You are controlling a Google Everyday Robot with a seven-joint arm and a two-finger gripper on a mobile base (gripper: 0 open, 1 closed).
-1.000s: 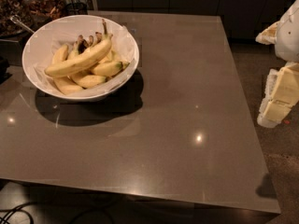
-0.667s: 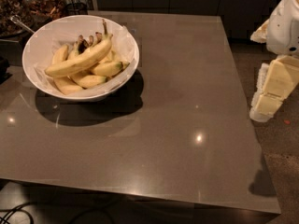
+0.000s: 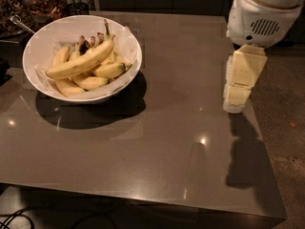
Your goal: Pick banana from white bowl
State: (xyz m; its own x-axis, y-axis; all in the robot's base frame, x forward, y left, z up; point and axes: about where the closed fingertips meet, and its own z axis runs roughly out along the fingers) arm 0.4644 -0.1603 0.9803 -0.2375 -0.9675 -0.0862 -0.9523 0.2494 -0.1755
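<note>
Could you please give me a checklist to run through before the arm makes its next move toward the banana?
1. Banana reachable: ok, it lies on top of the other bananas, across the pile.
2. White bowl steady: ok, upright on the table.
3. Gripper at the banana: not ok, it hangs near the table's right edge, well apart from the bowl.
4. Path to the bowl: ok, nothing shows on the table between them.
5. Banana free of the bunch: cannot tell, the stems crowd together at the far rim.
</note>
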